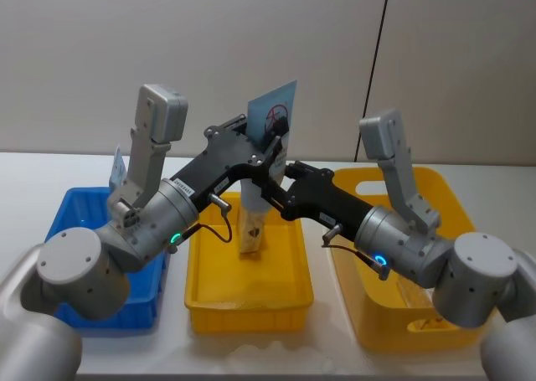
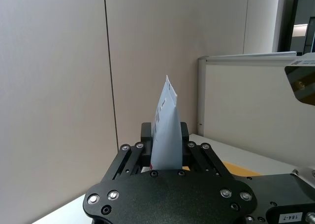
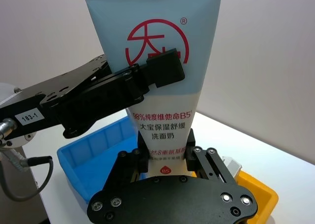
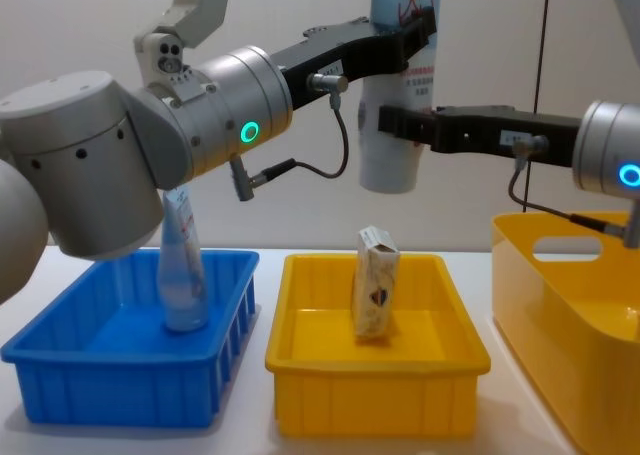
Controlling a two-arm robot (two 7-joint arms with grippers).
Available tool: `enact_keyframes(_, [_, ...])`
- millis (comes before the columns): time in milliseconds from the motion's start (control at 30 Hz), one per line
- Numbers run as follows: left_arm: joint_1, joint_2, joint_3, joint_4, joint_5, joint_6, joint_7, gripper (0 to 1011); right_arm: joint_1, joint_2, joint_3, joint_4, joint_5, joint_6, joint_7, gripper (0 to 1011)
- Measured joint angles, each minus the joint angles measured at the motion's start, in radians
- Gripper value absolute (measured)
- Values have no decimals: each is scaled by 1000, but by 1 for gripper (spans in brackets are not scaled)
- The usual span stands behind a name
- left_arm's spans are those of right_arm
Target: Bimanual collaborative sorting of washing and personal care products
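We see a beige pack (image 4: 375, 280) upright in the middle yellow bin (image 4: 300, 360), below both hands. A second tube (image 4: 182, 265) stands in the blue bin (image 4: 60, 360), below and left of our left hand. Above the middle bin, the tube (image 4: 395, 105) is held upright in the air. Right hand (image 3: 165, 160) is clamped on its lower part near the cap; left hand (image 1: 272, 138) is clamped on its upper part, at the red logo. A larger yellow bin (image 4: 560, 275) sits under our right arm on the white desk (image 1: 251, 360).

Head view downward, chest view level, both sharing the yellow tray (image 1: 249, 297).
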Motion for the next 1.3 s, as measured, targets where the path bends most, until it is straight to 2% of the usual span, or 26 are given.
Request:
enact_keyframes(67, [0, 0, 0, 0, 0, 0, 0, 277, 5, -3, -3, 7, 2, -2, 0, 368])
enact_keyframes(400, [0, 0, 0, 0, 0, 0, 0, 578, 12, -5, -7, 9, 7, -2, -22, 191])
enact_keyframes(633, [0, 0, 0, 0, 0, 0, 0, 813, -4, 1, 3, -14, 6, 7, -70, 146])
enact_keyframes(667, [0, 0, 0, 0, 0, 0, 0, 813, -9, 2, 7, -21, 5, 9, -83, 142])
enact_keyframes(900, [0, 0, 0, 0, 0, 0, 0, 1001, -40, 15, 32, -61, -3, 24, -150, 135])
enact_keyframes(1133, [0, 0, 0, 0, 0, 0, 0, 1001, -71, 29, 58, -102, -12, 38, -216, 134])
enact_keyframes(1300, [0, 0, 0, 0, 0, 0, 0, 1001, -106, 45, 91, -149, -25, 53, -286, 135])
